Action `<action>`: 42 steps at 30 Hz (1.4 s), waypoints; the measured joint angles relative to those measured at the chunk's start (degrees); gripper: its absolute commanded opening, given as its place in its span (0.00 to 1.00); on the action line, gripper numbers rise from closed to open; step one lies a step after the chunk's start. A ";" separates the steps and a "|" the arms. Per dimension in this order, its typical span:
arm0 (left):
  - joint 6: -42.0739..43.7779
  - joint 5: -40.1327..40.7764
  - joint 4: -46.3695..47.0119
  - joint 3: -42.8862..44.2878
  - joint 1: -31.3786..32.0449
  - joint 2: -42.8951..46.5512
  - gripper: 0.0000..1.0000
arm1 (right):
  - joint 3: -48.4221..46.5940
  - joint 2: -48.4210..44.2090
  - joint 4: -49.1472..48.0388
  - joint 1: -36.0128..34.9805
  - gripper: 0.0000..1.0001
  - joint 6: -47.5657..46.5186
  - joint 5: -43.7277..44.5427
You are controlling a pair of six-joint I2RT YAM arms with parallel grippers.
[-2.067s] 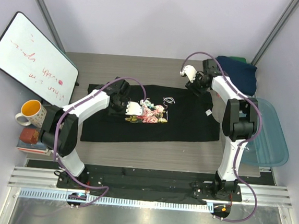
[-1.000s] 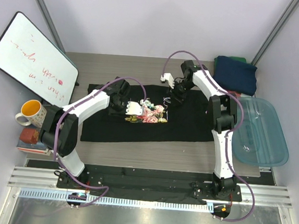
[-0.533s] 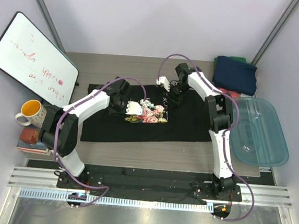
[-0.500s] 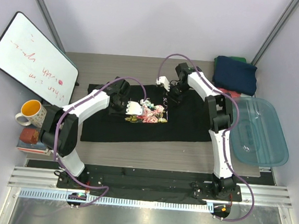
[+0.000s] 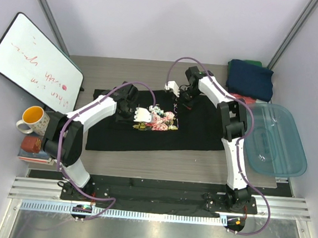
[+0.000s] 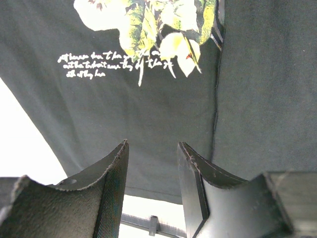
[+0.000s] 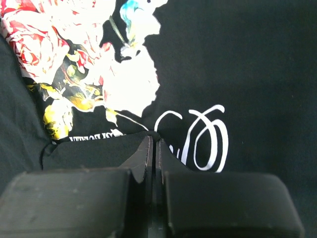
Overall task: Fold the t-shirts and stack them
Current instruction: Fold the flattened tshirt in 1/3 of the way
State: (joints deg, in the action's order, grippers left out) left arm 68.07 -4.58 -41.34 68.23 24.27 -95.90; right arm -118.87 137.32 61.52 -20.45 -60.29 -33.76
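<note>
Green tee [image 5: 254, 63] and red tee [image 5: 244, 97] are mostly hidden, just slivers showing around the folded navy tee [image 5: 250, 78] at the table's [image 5: 124, 71] far right corner; whether they are folded can't be told. Black tee [image 5: 202, 131] lies spread flat mid-table, rose print up, and both grippers cover part of the print in the top view. Right gripper [image 7: 153, 144] has its jaws pressed together, tips at a folded edge of the black tee just beside the white looped lettering; whether cloth is caught between them is hard to make out. Left gripper [image 6: 151, 148] has its jaws partly apart, black cloth visible through the gap, nothing held; it is at the left side of the print. The table in the left wrist view is blown out white. Whiteboard [image 5: 33, 60] scrawl is unreadable. Tub [image 5: 277, 140] sits right of the tee, cut by the right arm. Versus two seconds ago: right arm has swung from the tee's far right corner in to the print and its jaws have closed; left arm and tee unchanged.
</note>
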 measured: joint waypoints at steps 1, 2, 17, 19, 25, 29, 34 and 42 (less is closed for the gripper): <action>0.00 0.00 0.00 0.00 0.00 0.00 0.45 | 0.00 0.00 -0.02 -0.15 0.01 -0.17 0.02; 0.00 -0.02 0.00 0.00 0.00 0.00 0.45 | 0.00 0.00 -0.02 -0.31 0.01 -0.28 0.00; -1.68 0.09 4.39 0.00 0.00 -0.59 0.45 | 0.00 -0.46 -3.67 -1.99 0.56 0.55 1.64; -3.28 1.55 8.04 0.00 -0.02 -1.51 0.45 | 0.00 -0.98 -6.25 -1.90 0.59 2.58 3.23; -9.55 3.65 11.87 12.87 -3.17 -12.31 0.49 | -4.37 -1.73 -15.52 -0.04 0.68 9.42 11.13; -11.15 3.43 11.82 25.07 -7.65 -19.58 0.51 | -9.64 -1.55 -19.19 4.35 0.72 11.26 14.78; -9.16 3.04 8.61 35.56 -12.70 -25.29 0.54 | -11.76 -0.87 -22.03 11.93 0.77 12.02 17.99; 0.11 -1.03 -2.89 36.76 -16.72 -28.04 0.55 | -6.21 0.85 -20.28 17.94 0.78 11.76 18.29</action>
State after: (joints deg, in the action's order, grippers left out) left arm 68.18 -5.61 -44.23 104.99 7.55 -123.94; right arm -125.08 138.17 41.23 -2.50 -48.53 -15.46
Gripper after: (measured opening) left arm 0.541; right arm 0.770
